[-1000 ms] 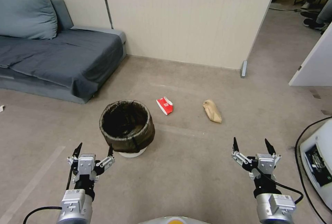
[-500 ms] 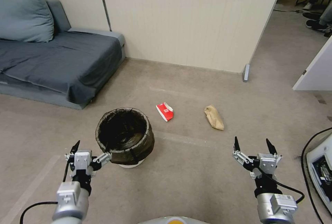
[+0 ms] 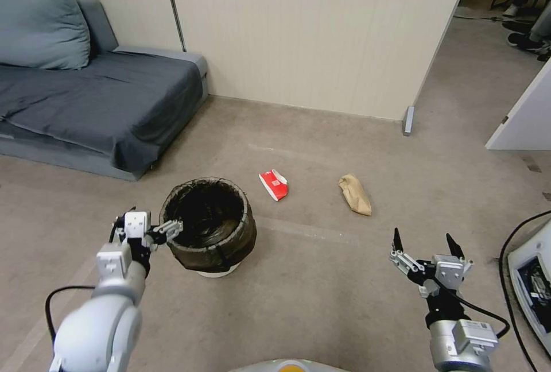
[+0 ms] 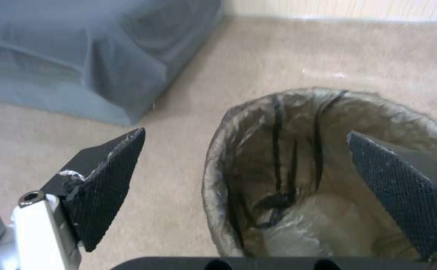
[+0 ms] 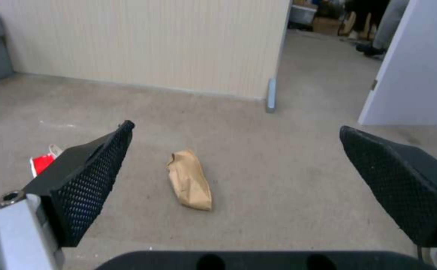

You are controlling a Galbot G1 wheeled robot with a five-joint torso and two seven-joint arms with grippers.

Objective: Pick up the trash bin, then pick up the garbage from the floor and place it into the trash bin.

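Left tool [image 3: 150,228] — advanced since a second ago; it hung short of the bin then, and now nears the bin's 9 o'clock rim. Jaws spread wide, straddling the near wall: in the left wrist view one finger [image 4: 105,187] lies outside over the floor, the other inside over the liner. Nothing gripped yet.

Bin [image 3: 208,224] — on the floor, upright, dark liner folded over its rim, white base showing. Not lifted. Interior looks empty of litter.

Right tool [image 3: 426,245] — parked low at 3 o'clock of the bin, jaws apart, holding nothing; barely shifted over the same second.

Carton [image 3: 274,184] — red and white, on the floor at the bin's 1 o'clock, near it.

Paper bag [image 3: 354,194] — brown, crumpled, on the floor at 2 o'clock, farther off.

Reading: the approach appears still under way — closing on the wall seems the next step. Both litter items remain untouched.
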